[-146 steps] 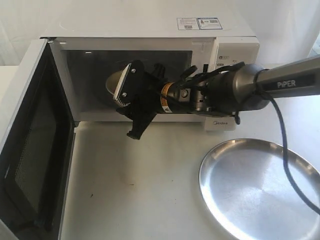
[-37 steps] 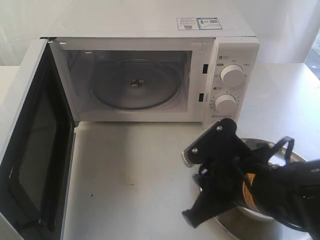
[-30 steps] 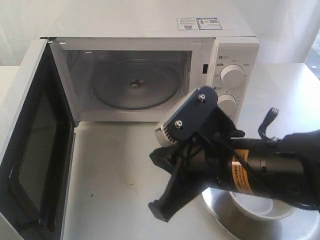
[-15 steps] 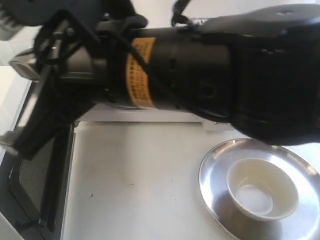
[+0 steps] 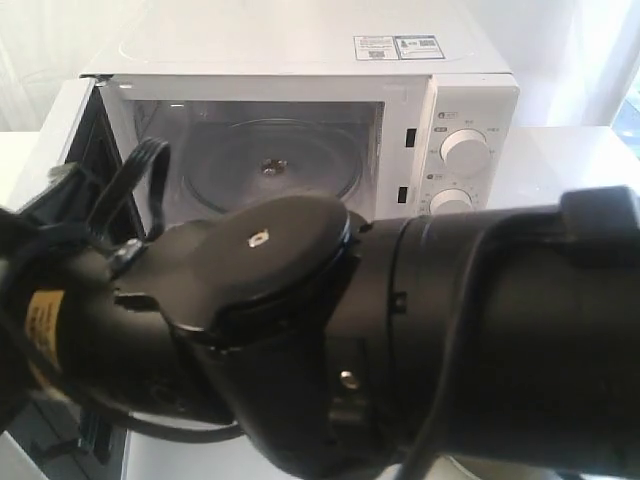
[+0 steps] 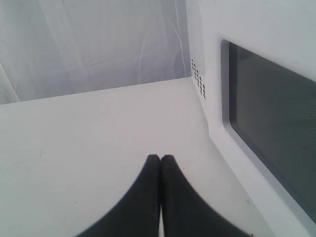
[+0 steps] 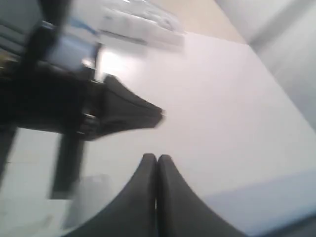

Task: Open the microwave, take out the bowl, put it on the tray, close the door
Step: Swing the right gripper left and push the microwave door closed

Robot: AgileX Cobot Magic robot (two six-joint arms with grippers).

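The microwave (image 5: pixel 470 100) stands with its door (image 5: pixel 68 128) swung out to the left. Its cavity holds only the clear glass turntable (image 5: pixel 285 160). My right arm (image 5: pixel 420 340) passes close to the exterior camera and fills the lower half of that view, hiding the bowl and the tray. In the blurred right wrist view my right gripper (image 7: pixel 157 158) is shut on nothing above the white table. My left gripper (image 6: pixel 160 158) is also shut and empty, high over the table beside the outer face of the door (image 6: pixel 266 133).
The two knobs (image 5: pixel 465 150) show at the right of the microwave's front. A dark, blurred arm part (image 7: pixel 74 108) crosses the right wrist view. A white curtain (image 6: pixel 89 44) hangs behind the table (image 6: pixel 89 138).
The right arm has swept left and close to the exterior camera. It now covers the tray, where the bowl stood free half a second ago.
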